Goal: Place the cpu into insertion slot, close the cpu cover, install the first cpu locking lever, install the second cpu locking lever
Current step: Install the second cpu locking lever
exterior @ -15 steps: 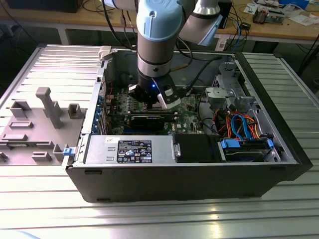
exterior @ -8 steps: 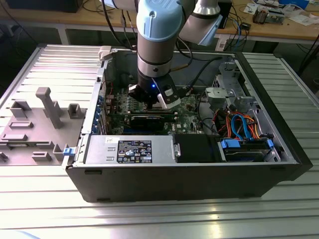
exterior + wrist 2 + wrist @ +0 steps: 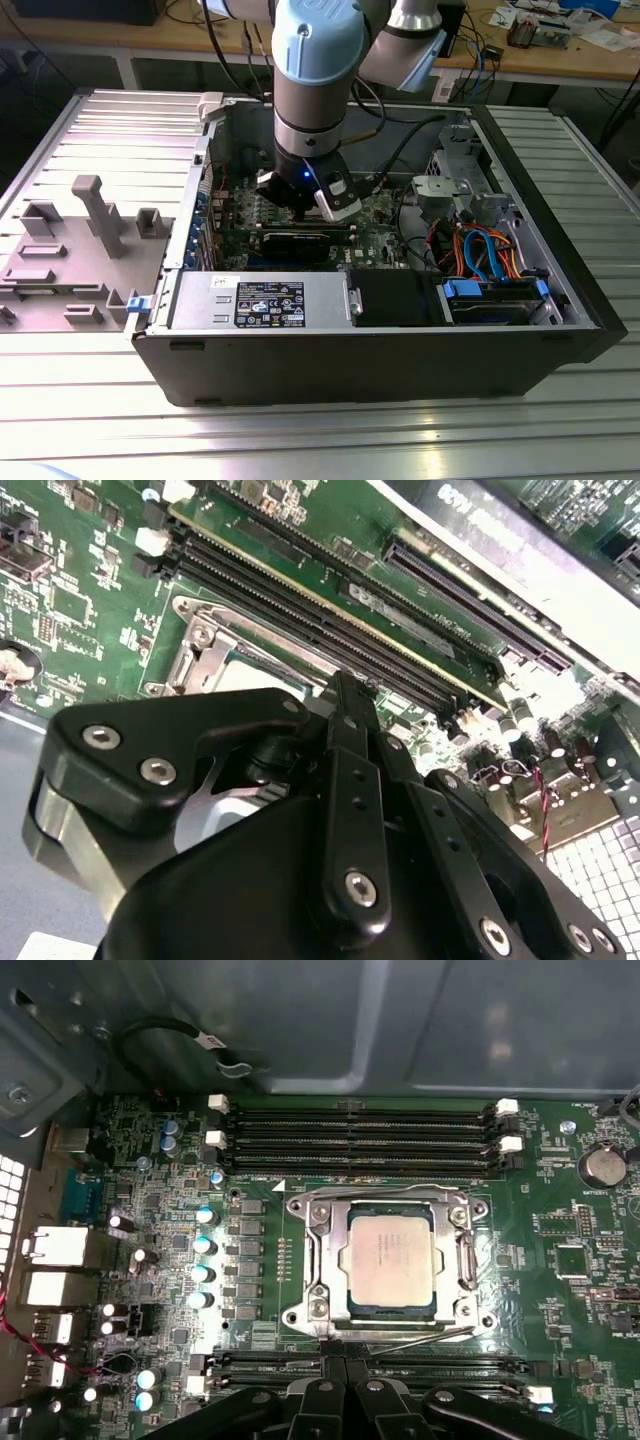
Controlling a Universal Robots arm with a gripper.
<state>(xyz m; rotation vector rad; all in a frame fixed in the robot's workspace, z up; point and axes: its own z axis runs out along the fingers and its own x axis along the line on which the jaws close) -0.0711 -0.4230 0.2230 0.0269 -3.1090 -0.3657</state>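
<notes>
In the exterior view you see the arm reaching down into the open computer case [image 3: 560,300], its gripper [image 3: 318,205] low over the green motherboard [image 3: 385,235], just behind the long black card [image 3: 300,243] and to the exterior view's left of the bundle of blue and orange cables [image 3: 485,250]. The case sits on a ribbed metal table [image 3: 110,140], and a grey fixture block [image 3: 95,215] stands on the table close beside the case, to the exterior view's left. In the second wrist view you look past the black gripper [image 3: 345,695] body: its fingers [image 3: 347,715] appear drawn together into one narrow tip with nothing between them, hanging just over the edge of the insertion slot [image 3: 215,655], beside the long black memory slots [image 3: 330,620]. In the first wrist view you see the cpu [image 3: 390,1256] lying flat and square in the insertion slot [image 3: 320,1312], with the cpu cover [image 3: 462,1260] down around it as a silver frame. A thin locking lever [image 3: 420,1337] lies along the socket's edge nearest the gripper [image 3: 345,1372], whose tip sits just beside that edge, above the memory slots [image 3: 360,1125] on that side.
</notes>
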